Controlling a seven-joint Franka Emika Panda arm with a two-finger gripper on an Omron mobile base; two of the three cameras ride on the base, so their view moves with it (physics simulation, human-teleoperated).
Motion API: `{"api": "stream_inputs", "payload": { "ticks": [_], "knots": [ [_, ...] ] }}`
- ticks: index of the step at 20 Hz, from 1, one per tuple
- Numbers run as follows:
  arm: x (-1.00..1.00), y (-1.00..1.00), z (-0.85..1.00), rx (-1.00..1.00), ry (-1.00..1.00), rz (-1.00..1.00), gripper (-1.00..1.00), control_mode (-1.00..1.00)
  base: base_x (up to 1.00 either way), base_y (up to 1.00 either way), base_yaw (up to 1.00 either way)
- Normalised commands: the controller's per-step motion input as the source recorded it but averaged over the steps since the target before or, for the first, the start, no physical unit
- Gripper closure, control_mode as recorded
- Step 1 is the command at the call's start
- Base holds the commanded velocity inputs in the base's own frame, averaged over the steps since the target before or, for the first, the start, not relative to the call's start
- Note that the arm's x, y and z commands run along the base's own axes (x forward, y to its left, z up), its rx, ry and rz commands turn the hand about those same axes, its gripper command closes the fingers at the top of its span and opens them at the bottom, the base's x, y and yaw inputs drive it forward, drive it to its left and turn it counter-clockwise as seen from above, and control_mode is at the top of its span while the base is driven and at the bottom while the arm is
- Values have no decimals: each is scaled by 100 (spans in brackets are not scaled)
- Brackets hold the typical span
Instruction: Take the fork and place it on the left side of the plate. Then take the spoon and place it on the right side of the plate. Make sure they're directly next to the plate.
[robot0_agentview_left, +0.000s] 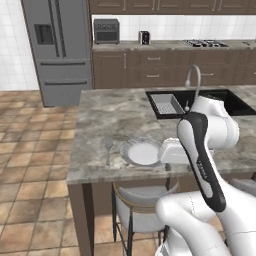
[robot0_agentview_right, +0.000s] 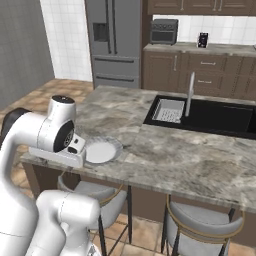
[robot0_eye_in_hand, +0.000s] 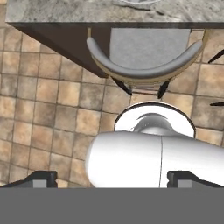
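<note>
The plate (robot0_agentview_left: 141, 152) (robot0_agentview_right: 100, 151), grey-rimmed with a white centre, lies near the front edge of the marble island. The all-grey fork (robot0_agentview_left: 108, 152) rests on the counter just left of it, a small gap away, tines pointing to the back. The spoon is hidden. My hand's white housing (robot0_agentview_left: 172, 151) (robot0_agentview_right: 56, 156) hovers over the floor, short of the counter's front edge. In the hand view my gripper (robot0_eye_in_hand: 114, 178) is open, its fingertips (robot0_eye_in_hand: 41, 178) far apart with nothing between them, facing the floor and a stool; a sliver of plate rim (robot0_eye_in_hand: 135, 1) shows at the top.
A grey stool (robot0_agentview_left: 137, 200) (robot0_eye_in_hand: 144, 57) stands under the island's front edge, and a second stool (robot0_agentview_right: 200, 225) is further right. A black sink (robot0_agentview_right: 210, 117) with a faucet (robot0_agentview_left: 192, 80) and a dish rack (robot0_agentview_left: 167, 104) occupies the back right of the counter.
</note>
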Motion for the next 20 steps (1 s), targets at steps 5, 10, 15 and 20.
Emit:
{"api": "stream_inputs", "payload": {
  "ticks": [5,10,15,20],
  "knots": [
    [0,0,0,0,0,0,-100,100,-89,21,3],
    [0,0,0,0,0,0,-100,100,-17,83,0],
    [0,0,0,0,0,0,-100,100,10,94,0],
    [0,0,0,0,0,0,-100,100,26,94,0]
  ]
}}
